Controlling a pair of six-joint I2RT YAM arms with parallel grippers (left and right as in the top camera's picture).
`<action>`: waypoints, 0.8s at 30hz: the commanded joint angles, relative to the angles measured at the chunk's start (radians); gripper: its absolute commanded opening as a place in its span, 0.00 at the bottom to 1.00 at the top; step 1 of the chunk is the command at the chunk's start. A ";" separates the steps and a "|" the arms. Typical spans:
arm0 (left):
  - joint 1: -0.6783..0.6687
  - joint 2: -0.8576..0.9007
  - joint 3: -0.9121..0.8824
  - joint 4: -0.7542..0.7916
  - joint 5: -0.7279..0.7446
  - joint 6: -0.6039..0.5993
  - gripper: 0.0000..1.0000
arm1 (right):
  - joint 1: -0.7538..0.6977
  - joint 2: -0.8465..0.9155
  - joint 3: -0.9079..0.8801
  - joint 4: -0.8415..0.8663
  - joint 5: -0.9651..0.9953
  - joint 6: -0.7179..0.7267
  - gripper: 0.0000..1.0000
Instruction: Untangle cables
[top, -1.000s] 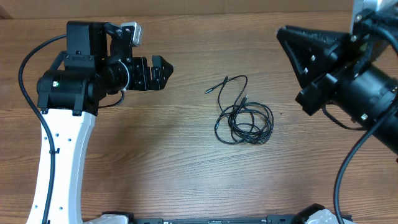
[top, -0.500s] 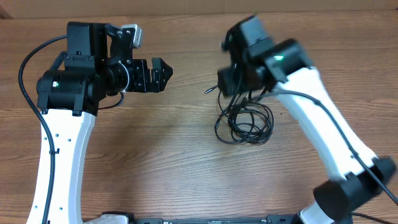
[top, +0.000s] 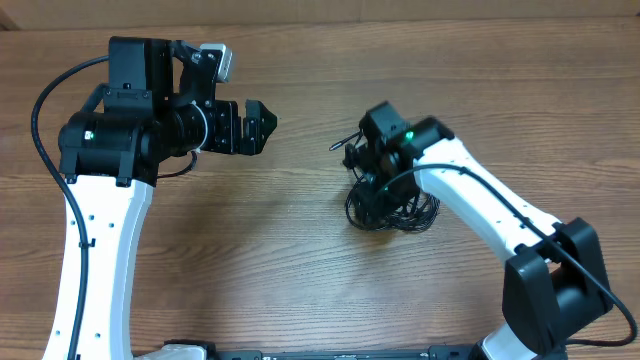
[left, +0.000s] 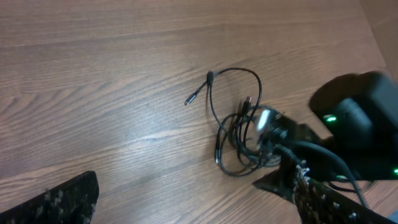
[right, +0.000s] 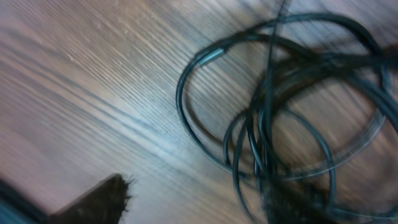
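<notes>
The cables (top: 418, 212) are thin black wires in a small tangled coil on the wooden table, with one plug end (top: 335, 146) trailing out to the upper left. My right gripper (top: 372, 188) is down over the coil's left side, jaws apart. In the right wrist view the cable loops (right: 211, 106) fill the right half of the frame; one finger (right: 102, 199) is over bare wood and the other is blurred among the strands. Nothing is gripped. My left gripper (top: 258, 122) hovers open well to the left, and its view shows the coil (left: 231, 146) beside the right arm (left: 354, 124).
The table is bare brown wood (top: 250, 240). The white right arm (top: 480, 205) stretches from the lower right corner to the coil. The left arm's black body (top: 120, 140) and its thick cable (top: 40, 110) take up the left side.
The right arm has swung in from the right and come down onto the coil, with its jaws spreading apart. The coil lies as before, partly hidden by the gripper. The left arm has stayed put.
</notes>
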 joint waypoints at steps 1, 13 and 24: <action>0.004 -0.024 0.024 -0.016 -0.003 0.048 1.00 | 0.007 -0.023 -0.082 0.076 -0.031 -0.064 0.73; 0.003 -0.024 0.024 -0.045 -0.003 0.060 1.00 | 0.003 -0.019 -0.135 0.168 -0.034 -0.055 0.64; 0.003 -0.024 0.024 -0.065 -0.029 0.082 1.00 | 0.003 -0.018 -0.174 0.162 -0.069 0.002 0.58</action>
